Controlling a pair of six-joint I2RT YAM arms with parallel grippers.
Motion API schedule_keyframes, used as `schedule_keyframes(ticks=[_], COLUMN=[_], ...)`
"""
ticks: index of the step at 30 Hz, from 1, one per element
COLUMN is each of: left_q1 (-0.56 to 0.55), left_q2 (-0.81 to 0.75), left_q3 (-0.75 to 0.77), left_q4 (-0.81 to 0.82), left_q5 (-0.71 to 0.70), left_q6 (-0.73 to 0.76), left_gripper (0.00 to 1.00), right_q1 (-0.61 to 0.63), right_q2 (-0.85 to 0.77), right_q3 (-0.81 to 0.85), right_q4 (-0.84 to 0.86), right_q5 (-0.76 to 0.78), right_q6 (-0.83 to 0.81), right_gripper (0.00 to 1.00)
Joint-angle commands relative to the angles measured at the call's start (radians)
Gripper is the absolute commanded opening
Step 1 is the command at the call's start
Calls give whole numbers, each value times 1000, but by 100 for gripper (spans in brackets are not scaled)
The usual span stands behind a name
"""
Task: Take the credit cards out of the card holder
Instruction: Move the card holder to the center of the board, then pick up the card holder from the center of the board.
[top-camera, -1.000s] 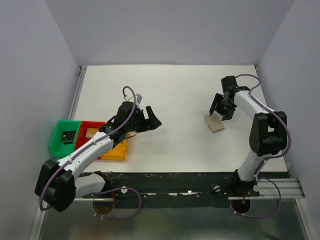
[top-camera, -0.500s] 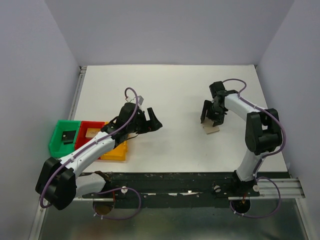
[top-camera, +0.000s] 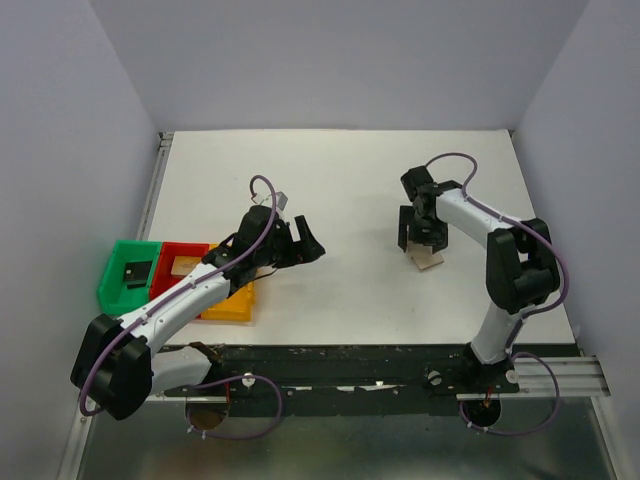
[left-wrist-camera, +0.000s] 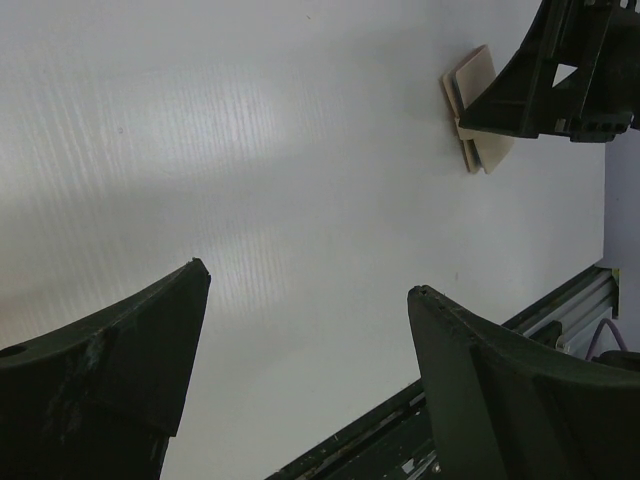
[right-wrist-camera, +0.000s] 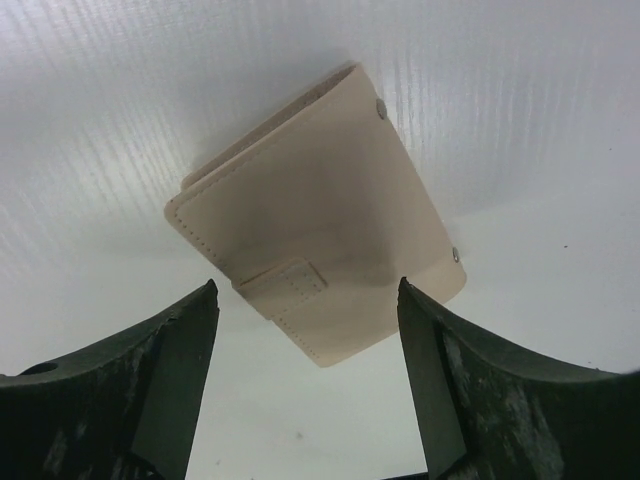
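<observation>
The card holder lies folded shut on the white table at the right, its beige outside up, with a strap tab and two snaps; it also shows in the right wrist view and the left wrist view. My right gripper is open and hangs right over its far edge, one finger on each side in the right wrist view, not touching it. My left gripper is open and empty over bare table at centre left. A black credit card lies in the green bin, an orange-gold one in the red bin.
A green bin, a red bin and a yellow bin stand in a row at the left near edge, partly under my left arm. A black rail runs along the table's front edge. Grey walls close in three sides.
My right gripper has moved left and turned until it hangs over the card holder, which now lies slightly lower and left. My left arm has hardly moved.
</observation>
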Motion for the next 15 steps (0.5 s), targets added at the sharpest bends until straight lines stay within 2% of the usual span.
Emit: schedule_keyframes(ticks=[1,9,15], left_q1=[-5,-7,-5], left_q2=[3,-9,-9], left_q3=[-5,-23,-25], left_q4=[12,18,20], left_q5=[-19,-24,-22], left_q6=[-7,-16,-18], left_gripper=[94,94,94], right_q1=[73,139,139], right_q2=[-35,26,58], right_q3=[48,63,43], right_q4=[-42,-55,-54], right_q5=[134,256,274], right_q6=[-45,-94,-122], right_gripper=[80,79,75])
